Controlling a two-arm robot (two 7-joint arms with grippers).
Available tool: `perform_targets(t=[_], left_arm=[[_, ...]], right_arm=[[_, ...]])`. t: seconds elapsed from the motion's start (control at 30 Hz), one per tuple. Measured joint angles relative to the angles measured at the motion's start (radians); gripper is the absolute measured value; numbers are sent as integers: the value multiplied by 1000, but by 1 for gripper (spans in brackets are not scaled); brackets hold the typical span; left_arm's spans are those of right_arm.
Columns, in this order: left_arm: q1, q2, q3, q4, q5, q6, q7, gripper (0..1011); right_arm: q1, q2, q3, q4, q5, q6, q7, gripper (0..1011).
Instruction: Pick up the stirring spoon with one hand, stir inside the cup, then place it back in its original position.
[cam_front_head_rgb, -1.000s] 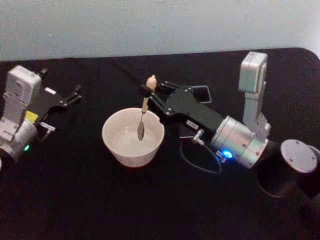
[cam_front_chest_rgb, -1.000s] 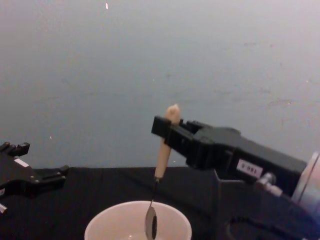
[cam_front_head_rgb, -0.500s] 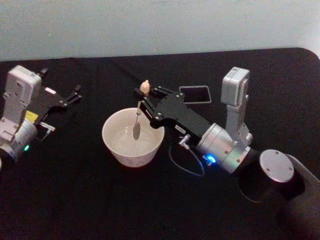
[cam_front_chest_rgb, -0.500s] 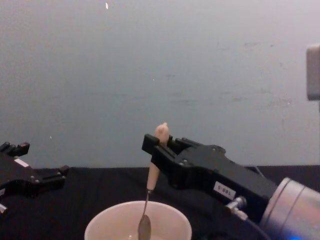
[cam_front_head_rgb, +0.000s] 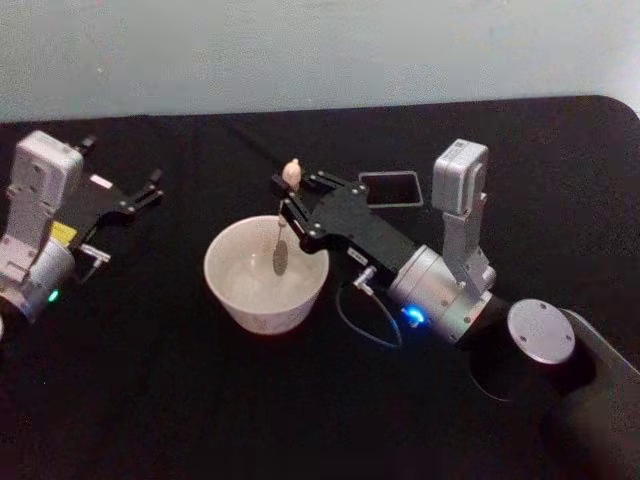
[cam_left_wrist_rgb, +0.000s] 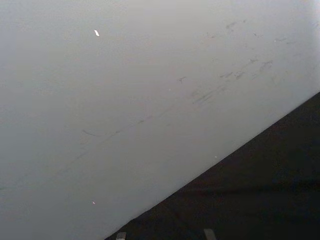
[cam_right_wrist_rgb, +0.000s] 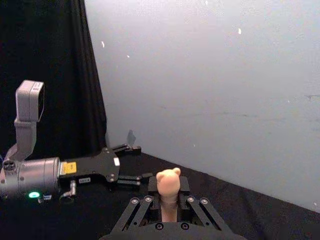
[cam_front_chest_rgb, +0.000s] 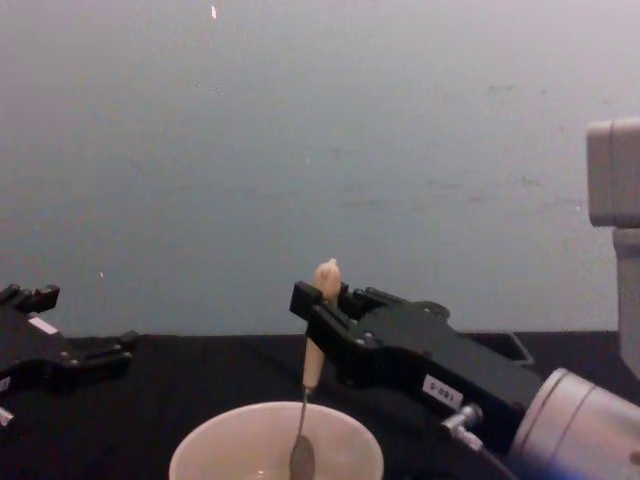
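Note:
The off-white cup (cam_front_head_rgb: 262, 300) sits left of centre on the black table; its rim (cam_front_chest_rgb: 200, 438) shows low in the chest view. The stirring spoon (cam_front_head_rgb: 281, 245) hangs nearly upright over it, its metal bowl (cam_front_chest_rgb: 300, 458) down inside the cup and its beige knobbed tip (cam_right_wrist_rgb: 168, 181) on top. My right gripper (cam_front_head_rgb: 291, 193) is shut on the spoon's handle (cam_front_chest_rgb: 313, 360), reaching in from the right above the cup's far rim. My left gripper (cam_front_head_rgb: 150, 190) rests parked at the table's left, open and holding nothing, also visible as the left gripper (cam_right_wrist_rgb: 131, 165) in the right wrist view.
A dark grey square holder (cam_front_head_rgb: 390, 188) stands behind my right arm, toward the back of the table. A thin cable (cam_front_head_rgb: 362, 325) loops beside the cup's right side. The black table (cam_front_head_rgb: 200, 400) is bare in front. A pale wall runs behind.
My right gripper has moved left and lowered with the spoon. The spoon's bowl has gone deeper into the cup and shifted slightly inside it. The left arm has stayed still.

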Motion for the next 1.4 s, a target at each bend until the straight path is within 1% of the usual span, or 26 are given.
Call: perform_targets(t=[0.33,0.67,0.83,1.1,1.23,1.4], left_arm=[[0,0,0,0,0,0,0,1001],[0,0,0,0,0,0,0,1001],[0,0,0,0,0,0,0,1001],[0,0,0,0,0,0,0,1001],[0,0,0,0,0,0,0,1001],[0,0,0,0,0,0,0,1001]], right_arm=[[-12,15,19,-13,-8,8,22,215],[-38,45,25,-57,6,15,51,215],[-53,61,16,-74,5,15,67,215],[-62,68,-5,-94,9,20,86,215],[-60,66,-18,-94,9,21,91,215],[-43,46,-38,-71,1,20,92,215]])
